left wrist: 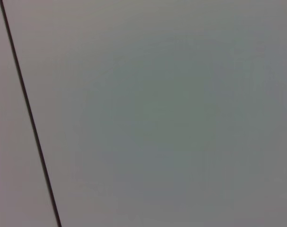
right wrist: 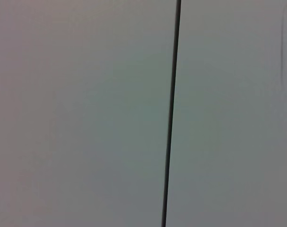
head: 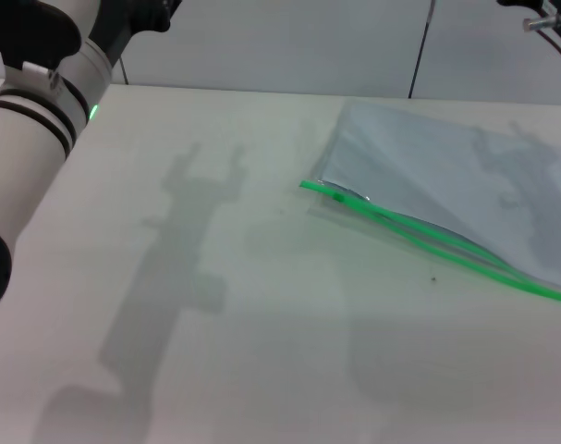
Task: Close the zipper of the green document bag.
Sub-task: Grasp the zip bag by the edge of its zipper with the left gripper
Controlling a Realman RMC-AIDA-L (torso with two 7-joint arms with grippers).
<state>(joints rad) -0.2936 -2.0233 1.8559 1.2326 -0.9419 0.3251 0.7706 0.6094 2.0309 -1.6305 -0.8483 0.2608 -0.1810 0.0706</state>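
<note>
The green document bag [head: 446,176] lies flat on the white table at the right, a translucent bluish-grey pouch. Its zipper [head: 428,236] is a bright green strip along the near edge; the two strips part in the middle, so the mouth gapes. A small slider [head: 336,193] sits at the strip's left end. My left arm [head: 40,120] is raised at the upper left, its gripper out of view. Only a bit of the right arm [head: 548,17] shows at the top right corner. Both wrist views show just a plain wall with a dark seam.
The white table [head: 215,305] spreads in front of me, carrying the shadows of both arms. A wall with a dark vertical seam [head: 419,51] stands behind the table's far edge.
</note>
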